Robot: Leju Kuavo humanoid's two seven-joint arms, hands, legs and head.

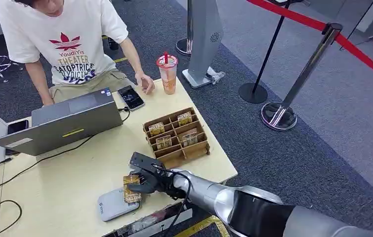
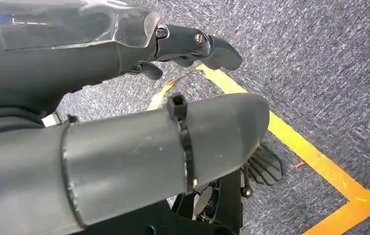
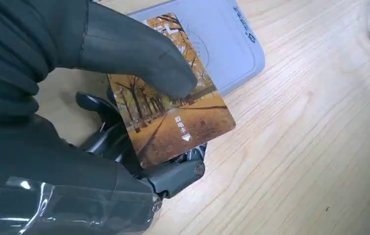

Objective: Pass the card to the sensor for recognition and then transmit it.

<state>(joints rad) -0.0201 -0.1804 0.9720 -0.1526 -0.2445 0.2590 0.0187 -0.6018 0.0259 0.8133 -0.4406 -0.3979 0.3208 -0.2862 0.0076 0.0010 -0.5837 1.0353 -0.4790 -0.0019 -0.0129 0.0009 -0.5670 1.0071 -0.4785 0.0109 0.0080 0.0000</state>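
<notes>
My right hand (image 1: 147, 180) pinches a card (image 1: 131, 187) printed with autumn trees, thumb on top and fingers beneath. The card (image 3: 173, 105) hangs over the far end of a flat grey sensor pad (image 1: 112, 204) at the table's front edge; the grey sensor pad (image 3: 222, 44) shows under the card's near half. Whether card and pad touch I cannot tell. My left hand (image 2: 192, 46) hangs beside my body above grey carpet, its dark fingers curled in with nothing in them.
A cardboard divider box (image 1: 177, 137) holding several more cards stands behind my right hand. A laptop (image 1: 65, 121), a phone (image 1: 131, 97) and a drink cup (image 1: 167, 73) lie further back. A person (image 1: 68, 44) sits across the table. Cables (image 1: 1, 207) trail at the left.
</notes>
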